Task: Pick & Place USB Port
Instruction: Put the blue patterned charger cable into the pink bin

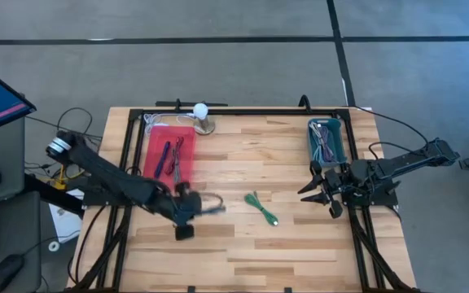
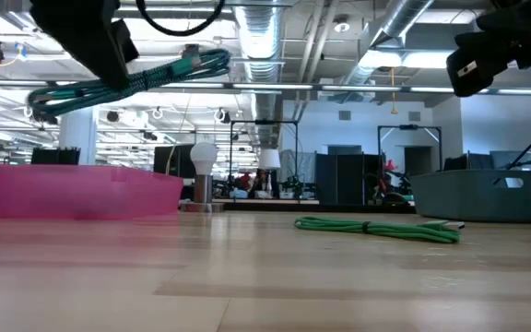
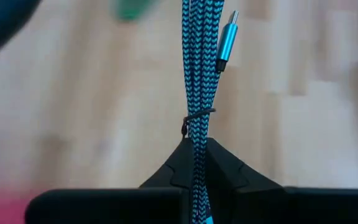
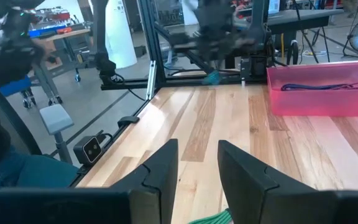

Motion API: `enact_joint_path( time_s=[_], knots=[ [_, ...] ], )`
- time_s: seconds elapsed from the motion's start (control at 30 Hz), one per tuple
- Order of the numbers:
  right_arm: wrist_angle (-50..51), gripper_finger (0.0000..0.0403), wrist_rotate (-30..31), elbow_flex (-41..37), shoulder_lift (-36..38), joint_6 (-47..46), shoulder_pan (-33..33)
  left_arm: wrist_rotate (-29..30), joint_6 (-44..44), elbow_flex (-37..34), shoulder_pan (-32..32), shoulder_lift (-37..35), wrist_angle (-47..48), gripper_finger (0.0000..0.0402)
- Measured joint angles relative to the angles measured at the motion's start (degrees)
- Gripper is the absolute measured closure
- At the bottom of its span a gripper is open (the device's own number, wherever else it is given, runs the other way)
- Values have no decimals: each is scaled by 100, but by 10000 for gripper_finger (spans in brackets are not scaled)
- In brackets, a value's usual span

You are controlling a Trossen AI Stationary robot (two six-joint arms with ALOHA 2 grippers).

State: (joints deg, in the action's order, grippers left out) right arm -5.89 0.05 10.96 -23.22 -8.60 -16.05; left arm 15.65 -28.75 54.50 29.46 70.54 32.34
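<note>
Teal braided cable [image 3: 199,93], bundled with a thin wire tie, sits clamped between the fingers of your left tool [image 3: 196,163]; the left wrist view shows the bundle running straight up from the closed tips, with a metal USB plug [image 3: 225,42] hanging free beside the strands. From table height you see the same bundle [image 2: 136,78] carried high above the wood, tilted and clear of everything below it. From above, your left tool [image 1: 187,205] is over the table [image 1: 243,244] just off the near corner of the pink tray [image 1: 146,155], which stands on the left half and holds dark cables [image 1: 169,156].

A second coiled cable, green [image 1: 260,208], lies flat on the wood near the middle, between the two arms and touching neither. At the far right edge stands a grey bin [image 1: 313,145] with more bundled cables [image 1: 327,140] inside it. A small lamp with a white round bulb [image 1: 201,111] stands at the far edge, just beside the tray's far corner.

Your right tool [image 1: 322,189] waits over the table's right side, just in front of the bin, its fingers [image 4: 157,171] parted with nothing between them; its wrist view looks across bare wood to the pink tray [image 4: 319,93].
</note>
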Motion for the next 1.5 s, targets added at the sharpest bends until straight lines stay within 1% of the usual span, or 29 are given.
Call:
enact_joint_path(
  time_s=[0.17,0.37,0.47,0.53,0.7,0.83,0.97,1.2,1.5],
  knots=[
    [-3,296,0,0,0,0,1,900,27,-4,-353,-869,967,386],
    [-2,296,0,0,0,-2,1,1576,341,-4,-895,-1807,1351,386],
    [-2,296,0,0,0,-2,1,1744,347,-146,-1258,-2274,1403,386],
    [9,296,0,0,0,-2,2,1745,347,-330,-1509,-2579,1445,386],
    [35,296,0,0,0,-2,2,1740,268,-954,-2187,-3255,1441,386],
    [35,296,0,0,0,-2,2,1739,-51,-1472,-2723,-3622,1440,386],
    [35,296,0,0,0,-2,2,1737,-452,-1887,-3169,-3820,1423,386],
    [35,296,0,0,0,-2,0,1741,-1071,-2345,-3774,-3769,1367,386],
    [49,296,0,0,0,-2,2,1736,-1373,-2779,-4421,-3577,1322,386]
  ],
)
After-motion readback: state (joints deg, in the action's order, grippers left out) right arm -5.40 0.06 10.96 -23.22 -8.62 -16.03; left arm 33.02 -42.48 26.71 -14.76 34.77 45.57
